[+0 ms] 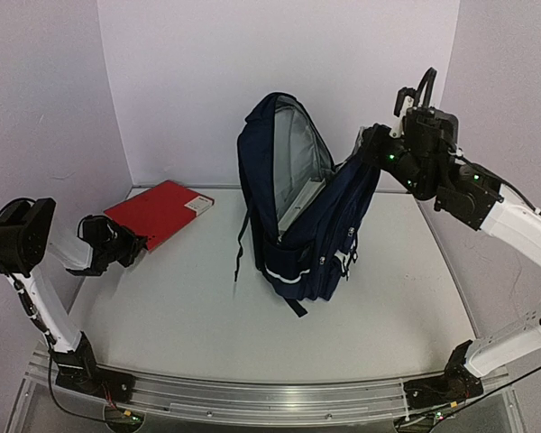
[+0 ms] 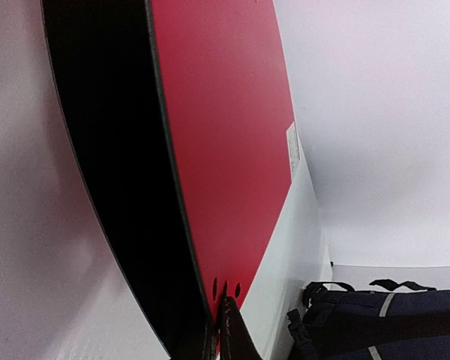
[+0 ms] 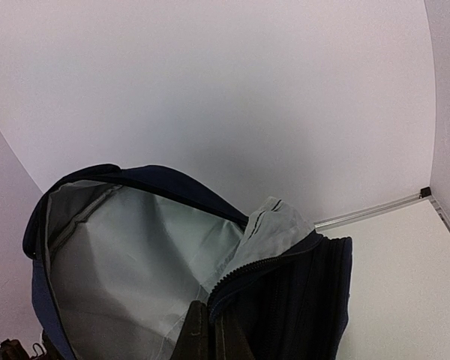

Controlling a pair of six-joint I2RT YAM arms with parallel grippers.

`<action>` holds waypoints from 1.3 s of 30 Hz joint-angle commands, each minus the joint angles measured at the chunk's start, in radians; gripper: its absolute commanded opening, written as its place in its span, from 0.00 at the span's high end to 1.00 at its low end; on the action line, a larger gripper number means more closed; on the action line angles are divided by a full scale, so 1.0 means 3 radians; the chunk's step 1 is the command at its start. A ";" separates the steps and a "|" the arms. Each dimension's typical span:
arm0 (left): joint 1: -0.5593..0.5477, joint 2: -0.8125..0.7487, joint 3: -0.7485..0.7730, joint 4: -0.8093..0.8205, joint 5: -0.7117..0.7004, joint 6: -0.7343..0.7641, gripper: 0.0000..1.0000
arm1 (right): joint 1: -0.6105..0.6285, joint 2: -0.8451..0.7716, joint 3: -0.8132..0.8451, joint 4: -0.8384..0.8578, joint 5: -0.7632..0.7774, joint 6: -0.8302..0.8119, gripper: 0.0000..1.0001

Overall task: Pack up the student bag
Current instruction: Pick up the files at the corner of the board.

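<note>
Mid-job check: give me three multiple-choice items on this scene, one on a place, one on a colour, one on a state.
1. Seen from above, where is the red book relative to the student bag?
A. inside it
B. to its left
C. to its right

2. The bag's lining is:
A. yellow
B. black
C. light grey

3. The bag's main compartment is:
A. open
B. zipped shut
C. turned inside out

Answers:
1: B, the book is at the far left, its edge pinched in the left claw.
2: C, pale grey fabric shows in the right wrist view.
3: A, the mouth gapes, with the right claw shut on its zipped edge.
</note>
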 commanded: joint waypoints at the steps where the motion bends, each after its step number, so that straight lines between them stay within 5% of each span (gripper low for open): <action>1: 0.0008 -0.0634 0.0325 -0.0863 -0.0128 0.0682 1.00 | 0.0005 -0.0020 0.0216 0.0300 -0.0016 -0.0066 1.00; 7: -0.0037 -0.1205 0.1149 -0.2751 -0.0105 0.1348 1.00 | 0.0009 0.0020 0.0236 0.0293 0.0050 -0.0136 1.00; 14: -0.0437 -0.1180 0.2183 -0.4360 -0.0196 0.1842 1.00 | 0.0005 0.0061 0.0269 0.0257 0.0058 -0.0188 1.00; 32: -0.1359 -0.0771 0.3771 -0.6295 0.0175 0.2226 1.00 | 0.0007 0.0080 0.0270 0.0176 -0.0018 -0.0153 1.00; 39: -0.1931 -0.0290 0.4557 -0.6924 -0.0150 0.2341 1.00 | 0.0007 0.0087 0.0265 0.0149 -0.0035 -0.0129 1.00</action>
